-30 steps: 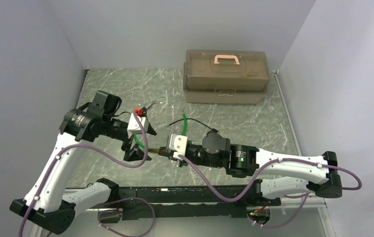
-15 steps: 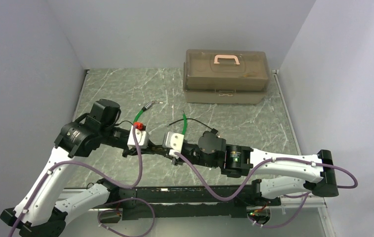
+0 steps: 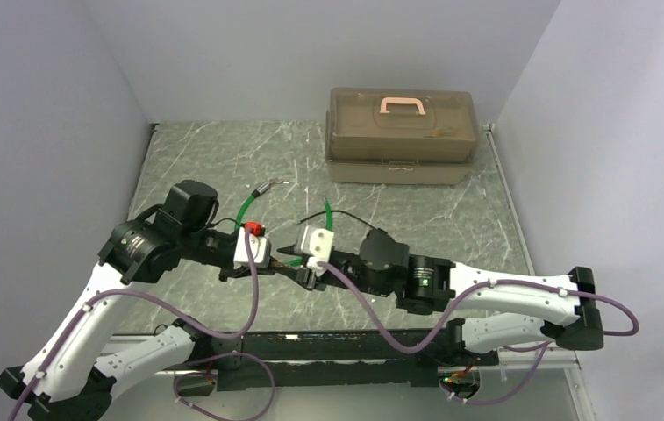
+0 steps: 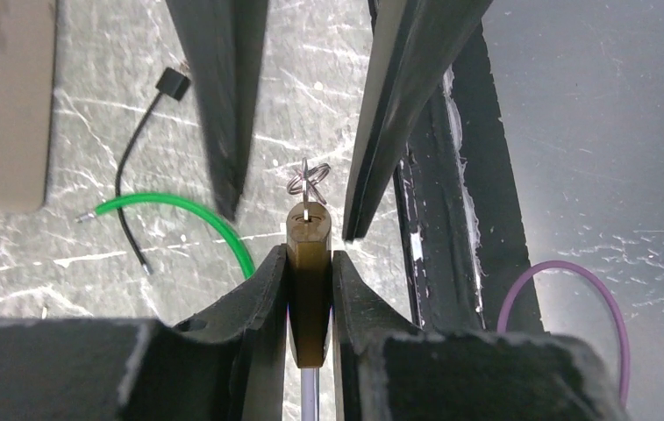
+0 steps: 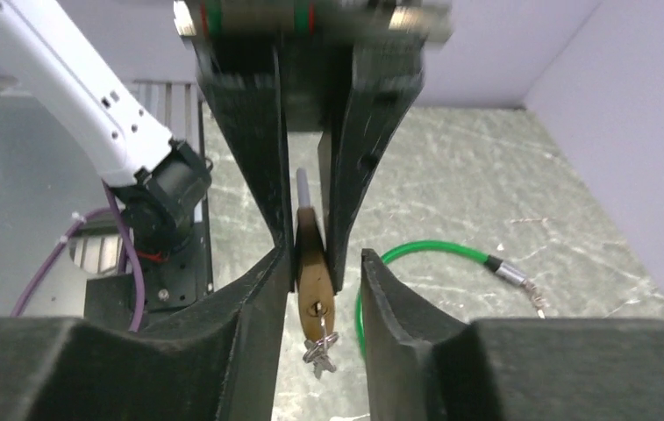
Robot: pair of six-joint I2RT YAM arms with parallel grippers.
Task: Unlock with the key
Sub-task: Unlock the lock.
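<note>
— Where is the key?
— The key [image 4: 308, 182] sticks out of the keyhole end of the padlock [image 4: 309, 230], its little bunch hanging from it, up off the surface [image 4: 91, 114].
— What holds the padlock?
— The left gripper [image 4: 309, 261] pinches the brass body between both fingers. The keyhole end pokes out past its fingertips, and the silver shackle runs back toward that wrist.
— And the right gripper?
— The right gripper [image 5: 326, 259] faces it head-on with its fingers spread. They flank the keyhole end, one just beside the brass, the other apart from it.
— So the key is not gripped?
— No. It lies in the gap between the right fingers and seems to touch neither.
</note>
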